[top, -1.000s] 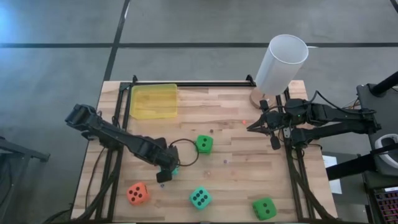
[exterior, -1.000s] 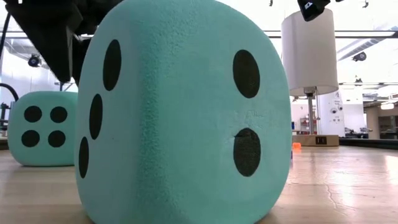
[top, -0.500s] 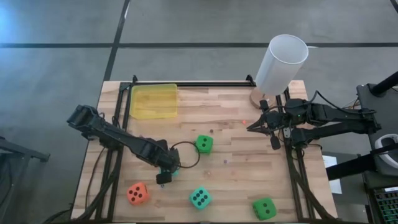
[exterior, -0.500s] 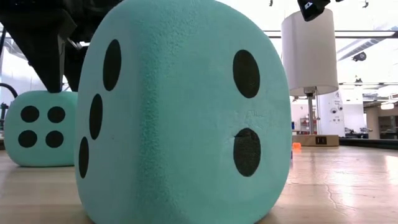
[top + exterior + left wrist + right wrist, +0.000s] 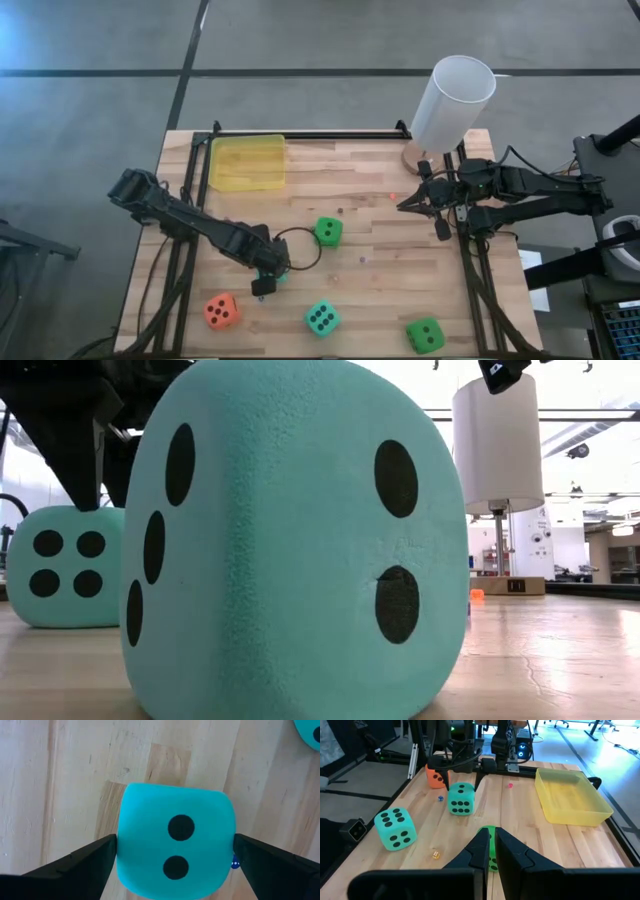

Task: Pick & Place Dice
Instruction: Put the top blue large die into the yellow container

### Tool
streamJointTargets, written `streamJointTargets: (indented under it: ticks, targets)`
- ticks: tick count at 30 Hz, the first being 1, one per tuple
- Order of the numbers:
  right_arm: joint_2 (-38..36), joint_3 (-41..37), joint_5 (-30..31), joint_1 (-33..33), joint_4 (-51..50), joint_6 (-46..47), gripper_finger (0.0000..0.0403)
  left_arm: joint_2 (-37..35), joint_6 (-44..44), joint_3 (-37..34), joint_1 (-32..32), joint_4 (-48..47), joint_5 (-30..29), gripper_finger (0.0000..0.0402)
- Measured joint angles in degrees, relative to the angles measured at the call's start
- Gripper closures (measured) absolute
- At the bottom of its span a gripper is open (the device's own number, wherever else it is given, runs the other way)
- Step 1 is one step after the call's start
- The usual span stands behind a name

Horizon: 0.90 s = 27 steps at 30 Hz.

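Left gripper [image 5: 172, 857] open astride a teal die [image 5: 175, 837], no grip yet; yellow tray [image 5: 247, 163] empty, all five dice remain on the surface.

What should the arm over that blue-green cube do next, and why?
Probably close its jaws. The left gripper stands open with one finger on either side of the teal die, which rests on the table, apparently not yet gripped.

Two matte black jointed robot arms built of blocky segments. A thin black cable loops in a ring just to the right of the left gripper [image 5: 268, 280]. Its fingers [image 5: 75, 870] are flat, dark wedges tapering to blunt tips. The right gripper [image 5: 405, 205] carries slim black fingers [image 5: 482, 850], with cables trailing behind its wrist
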Motion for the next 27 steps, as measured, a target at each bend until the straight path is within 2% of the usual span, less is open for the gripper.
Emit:
streamJointTargets:
  ticks: [10, 27]
  targets:
    - [-0.01, 0.00, 0.00, 0.01, -0.01, 0.00, 0.0374, -0.17, -0.15, -2.63, 0.00, 2.69, 0.22, 0.0002]
    - [-0.01, 0.00, -0.01, 0.01, 0.01, 0.00, 0.0374, -0.08, -1.75, -3.06, 0.00, 2.84, 0.24, 0.0003]
